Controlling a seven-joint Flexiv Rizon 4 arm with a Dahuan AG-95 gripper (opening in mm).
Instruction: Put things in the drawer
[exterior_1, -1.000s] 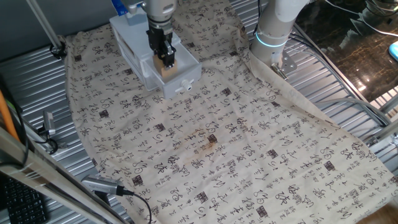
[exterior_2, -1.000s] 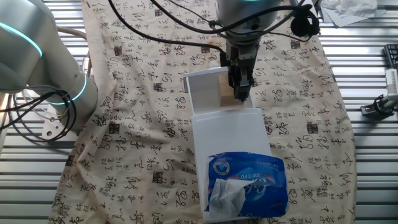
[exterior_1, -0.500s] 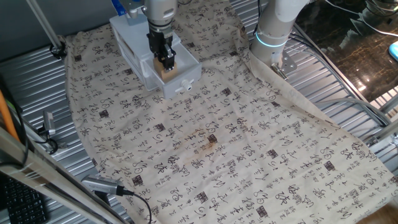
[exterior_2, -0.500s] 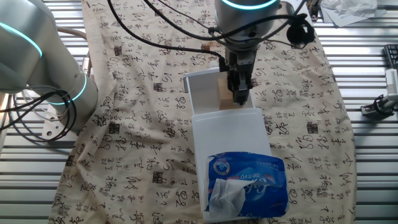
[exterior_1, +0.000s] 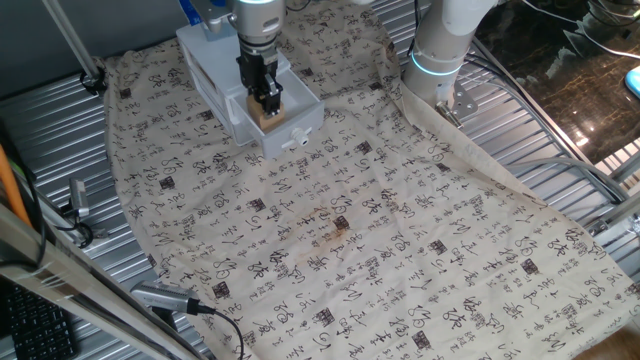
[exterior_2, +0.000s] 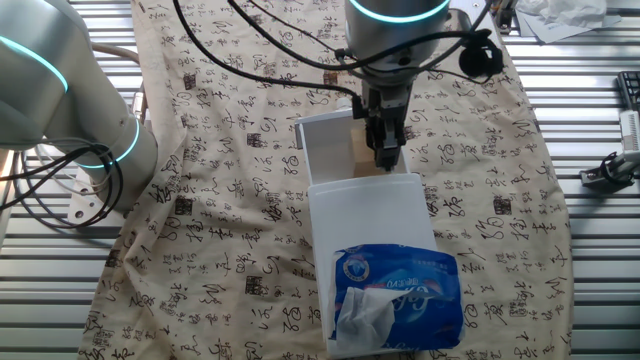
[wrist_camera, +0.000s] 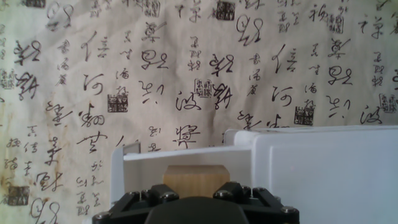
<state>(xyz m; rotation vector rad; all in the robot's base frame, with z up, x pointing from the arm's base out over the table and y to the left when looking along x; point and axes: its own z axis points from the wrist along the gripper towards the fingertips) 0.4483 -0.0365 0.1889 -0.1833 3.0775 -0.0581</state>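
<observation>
Calligraphy-print cloth (exterior_1: 380, 230) covers the table, where the white cabinet (exterior_2: 375, 215) has its drawer (exterior_1: 285, 115) pulled out, the gripper (exterior_1: 268, 97) at the wooden block (exterior_1: 268, 115) inside it; the block looks light, rigid and non-fragile, best gripped on opposite flat faces.

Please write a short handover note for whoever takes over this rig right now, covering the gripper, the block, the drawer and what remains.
Gripper: inside the pulled-out drawer of the white cabinet, at the wooden block. Whether the fingers are shut on the block or have let go cannot be told from any view.
Block: inside the drawer tray, directly under the gripper.
A blue tissue pack lies on top of the cabinet.
Done: drawer open, block brought into it.
Left: release the block if it is still held, lift the gripper out, and push the drawer shut if required.
</observation>
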